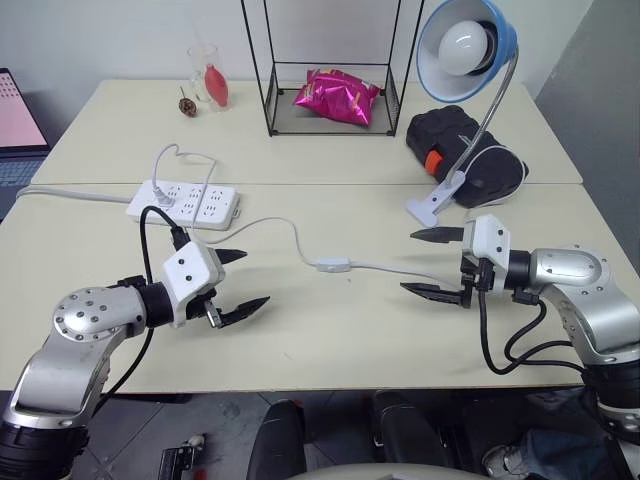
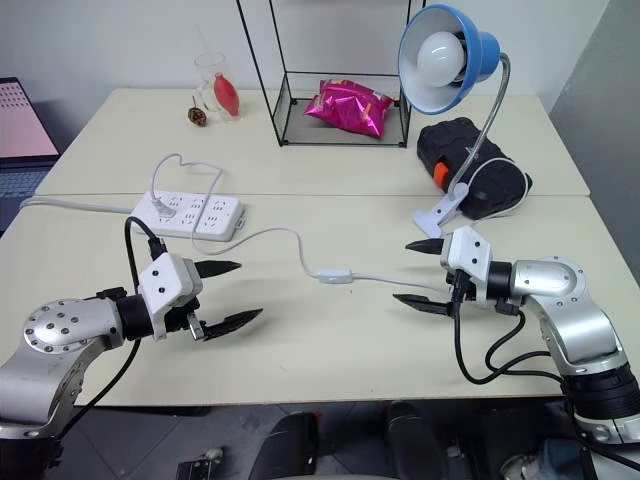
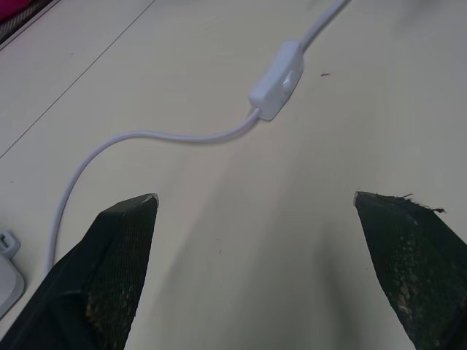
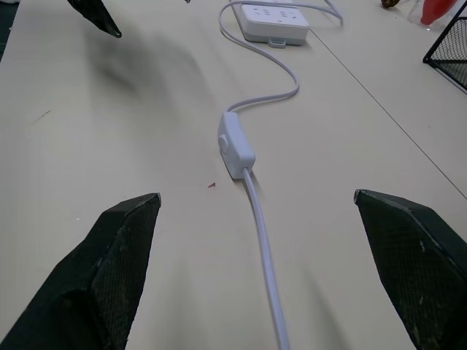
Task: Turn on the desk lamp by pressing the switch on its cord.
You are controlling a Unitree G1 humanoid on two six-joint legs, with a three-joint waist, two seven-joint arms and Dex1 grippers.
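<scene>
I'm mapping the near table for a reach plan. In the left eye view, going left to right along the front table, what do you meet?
left gripper → switch → right gripper. The power strip sits farther back, above the left gripper, so its place in the order is unclear.

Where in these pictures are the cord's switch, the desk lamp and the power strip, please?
switch [image 4: 235, 145], right wrist view, on its top face.
desk lamp [image 1: 503, 38], left eye view, on the blue shade.
power strip [image 1: 185, 202], left eye view, on its socket face.
</scene>
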